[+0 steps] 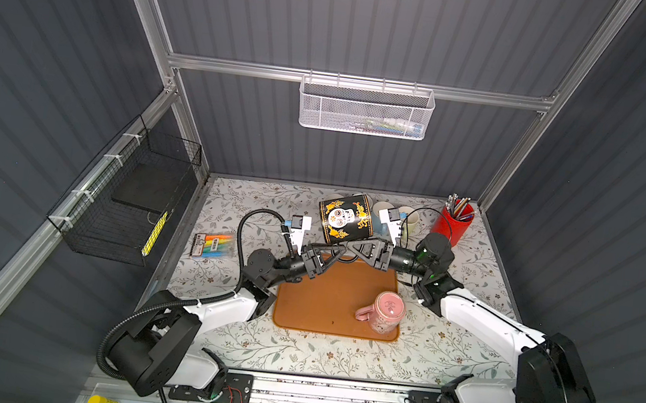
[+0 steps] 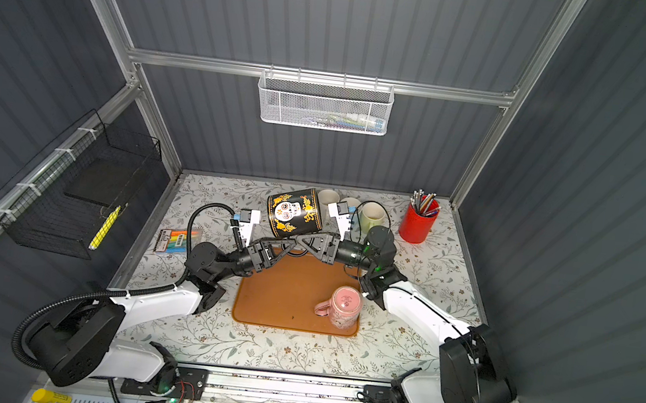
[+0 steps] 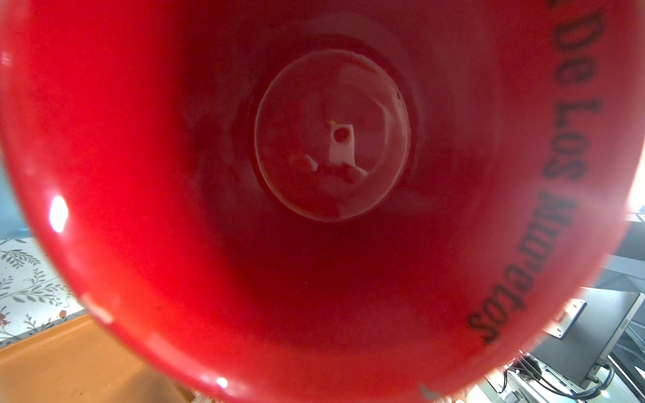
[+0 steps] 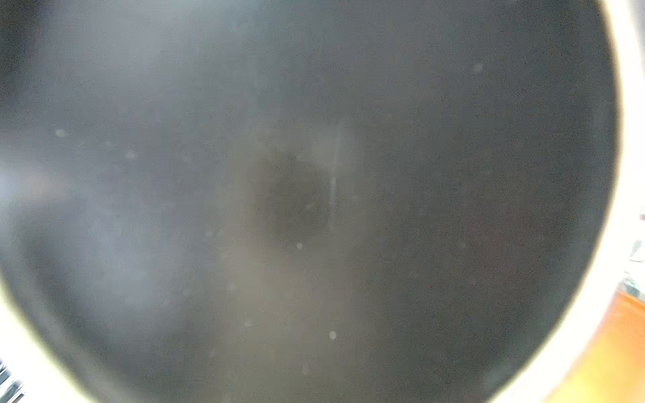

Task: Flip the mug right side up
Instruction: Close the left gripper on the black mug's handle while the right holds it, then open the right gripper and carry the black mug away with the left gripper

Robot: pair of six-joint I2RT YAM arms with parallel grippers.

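The mug (image 1: 346, 219) is black, with a white skull and orange flowers outside and a glossy red interior (image 3: 209, 261). It is tipped on its side at the far middle of the table (image 1: 294, 354), mouth facing left and base facing right.

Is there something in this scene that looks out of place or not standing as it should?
Yes. The black mug hangs on its side above the far edge of the mat, where the left tool and the right tool meet. The pink mug on the mat seems to stand upside down, base up.
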